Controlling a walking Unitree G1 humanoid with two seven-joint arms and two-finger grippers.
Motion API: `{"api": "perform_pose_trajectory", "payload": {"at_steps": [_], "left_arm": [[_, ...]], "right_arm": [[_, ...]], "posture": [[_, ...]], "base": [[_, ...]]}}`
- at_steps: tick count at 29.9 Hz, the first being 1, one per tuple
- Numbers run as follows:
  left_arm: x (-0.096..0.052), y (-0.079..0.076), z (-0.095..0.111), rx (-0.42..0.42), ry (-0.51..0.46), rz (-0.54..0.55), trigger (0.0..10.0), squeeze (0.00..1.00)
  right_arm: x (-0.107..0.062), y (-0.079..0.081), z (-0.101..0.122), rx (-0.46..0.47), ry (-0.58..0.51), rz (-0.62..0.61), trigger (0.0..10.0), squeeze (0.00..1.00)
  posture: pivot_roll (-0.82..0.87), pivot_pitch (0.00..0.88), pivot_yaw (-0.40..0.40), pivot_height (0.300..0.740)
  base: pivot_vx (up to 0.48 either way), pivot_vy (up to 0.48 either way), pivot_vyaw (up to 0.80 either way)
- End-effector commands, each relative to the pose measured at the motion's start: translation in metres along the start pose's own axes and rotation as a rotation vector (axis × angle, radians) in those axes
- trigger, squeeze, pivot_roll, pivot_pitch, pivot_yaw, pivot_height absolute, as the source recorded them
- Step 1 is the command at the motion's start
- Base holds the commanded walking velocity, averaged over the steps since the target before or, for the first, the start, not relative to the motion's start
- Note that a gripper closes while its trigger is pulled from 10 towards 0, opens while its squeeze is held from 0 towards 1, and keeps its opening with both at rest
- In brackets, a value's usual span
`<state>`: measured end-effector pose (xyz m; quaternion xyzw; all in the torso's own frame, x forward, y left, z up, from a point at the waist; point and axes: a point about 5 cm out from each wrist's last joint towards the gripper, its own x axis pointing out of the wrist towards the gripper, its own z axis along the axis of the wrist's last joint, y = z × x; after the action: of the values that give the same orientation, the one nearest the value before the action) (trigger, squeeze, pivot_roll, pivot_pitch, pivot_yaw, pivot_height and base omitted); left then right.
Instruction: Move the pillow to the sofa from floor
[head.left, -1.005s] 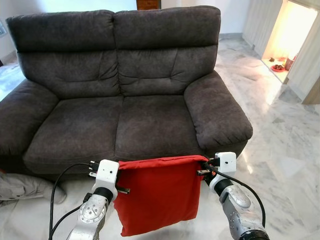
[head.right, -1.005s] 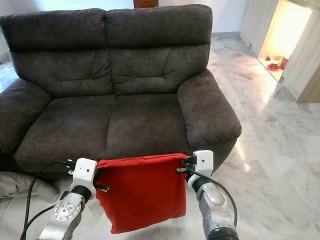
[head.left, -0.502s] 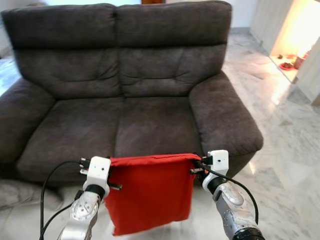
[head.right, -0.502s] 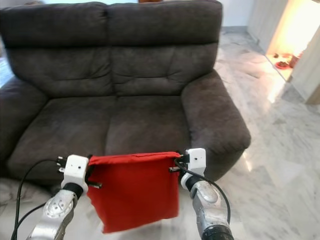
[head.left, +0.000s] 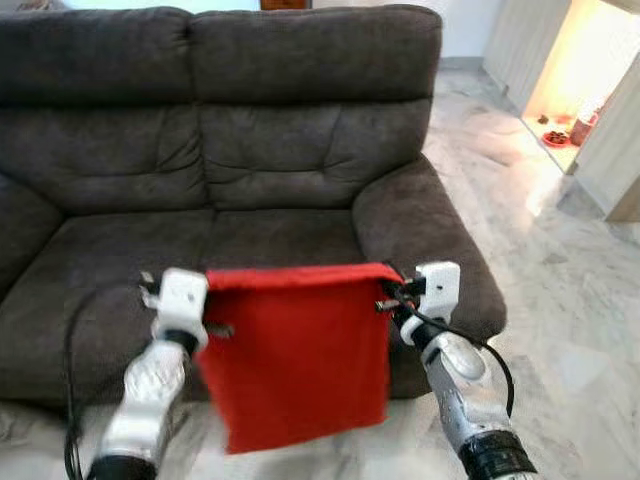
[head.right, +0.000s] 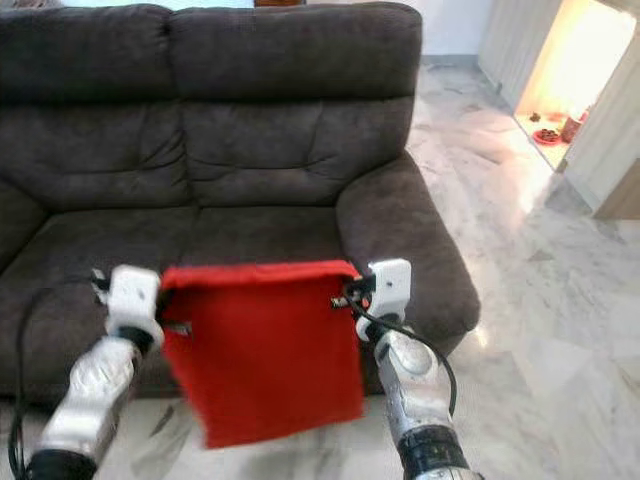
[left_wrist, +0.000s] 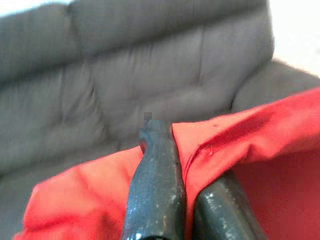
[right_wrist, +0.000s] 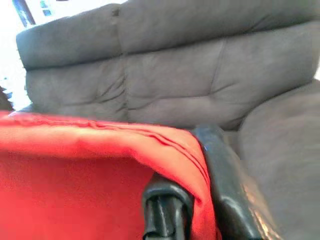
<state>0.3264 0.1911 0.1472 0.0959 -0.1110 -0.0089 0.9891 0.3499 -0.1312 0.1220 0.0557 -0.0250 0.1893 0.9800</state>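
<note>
Both arms were raised in front of the robot, holding the red pillow (head.left: 295, 350) up by its top edge — one gripper at each upper corner. The left gripper (left_wrist: 182, 165) had its two black fingers (left_wrist: 155, 185) pressed together on the pillow's top left corner, red fabric pinched between them. The right gripper (right_wrist: 195, 195) was pinching the top right corner the same way, with the seam of the fabric folded over one finger (right_wrist: 227, 170). The pillow hung flat and slack below the two grippers, clear of the floor, its top edge stretched nearly straight between them. Just past the grippers sat the dark grey sofa (head.left: 290, 130); the pillow's top edge was level with the front part of the seat cushions, and its lower part hung down in front of the sofa's front face — not resting on the seat. The sofa's right armrest (head.left: 420, 235) lay just beyond the right gripper. The marble floor (head.left: 570, 300) spread out to the right of the right arm, with a brightly lit doorway (head.left: 580, 60) far off beyond it. A black cable (head.left: 70, 380) looped along the left arm.
</note>
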Motion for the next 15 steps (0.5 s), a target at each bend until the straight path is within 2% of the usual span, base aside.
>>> {"api": "perform_pose_trajectory", "payload": {"at_steps": [1,3,5,7,8,12,14,15], "left_arm": [[-0.001,0.043,0.015,0.019,-0.049,0.173,10.0,0.0],[0.003,0.049,0.025,0.027,-0.077,0.184,10.0,0.0],[0.011,0.061,0.045,0.04,-0.135,0.213,10.0,0.0],[0.013,0.065,0.052,0.04,-0.152,0.224,10.0,0.0],[0.015,0.071,0.063,0.052,-0.182,0.243,10.0,0.0],[0.02,0.079,0.083,0.072,-0.228,0.262,10.0,0.0],[0.02,0.079,0.086,0.075,-0.233,0.26,10.0,0.0],[0.021,0.079,0.088,0.08,-0.229,0.256,10.0,0.0]], "right_arm": [[0.004,-0.016,0.045,-0.002,-0.196,-0.085,10.0,0.0],[0.008,-0.012,0.057,-0.018,-0.238,-0.063,10.0,0.0],[0.013,-0.004,0.079,-0.036,-0.305,-0.028,10.0,0.0],[0.013,-0.003,0.084,-0.04,-0.321,-0.019,10.0,0.0],[0.015,0.0,0.091,-0.053,-0.341,-0.006,10.0,0.0],[0.018,0.008,0.104,-0.06,-0.378,0.039,10.0,0.0],[0.019,0.009,0.104,-0.058,-0.374,0.044,10.0,0.0],[0.019,0.01,0.104,-0.048,-0.371,0.045,10.0,0.0]], "posture": [[0.15,0.066,0.021,0.74],[0.15,0.065,0.023,0.74],[0.15,0.065,0.023,0.74],[0.15,0.062,0.021,0.74],[0.15,0.059,0.02,0.74],[0.16,0.058,0.015,0.74],[0.16,0.057,0.015,0.74],[0.16,0.057,0.015,0.74]], "base": [[0.412,0.0,0.0],[0.412,0.0,0.0],[0.412,0.0,0.0],[0.412,0.0,0.0],[0.412,0.0,0.0],[0.412,0.0,0.8],[0.412,0.0,0.8],[0.412,0.0,0.0]]}}
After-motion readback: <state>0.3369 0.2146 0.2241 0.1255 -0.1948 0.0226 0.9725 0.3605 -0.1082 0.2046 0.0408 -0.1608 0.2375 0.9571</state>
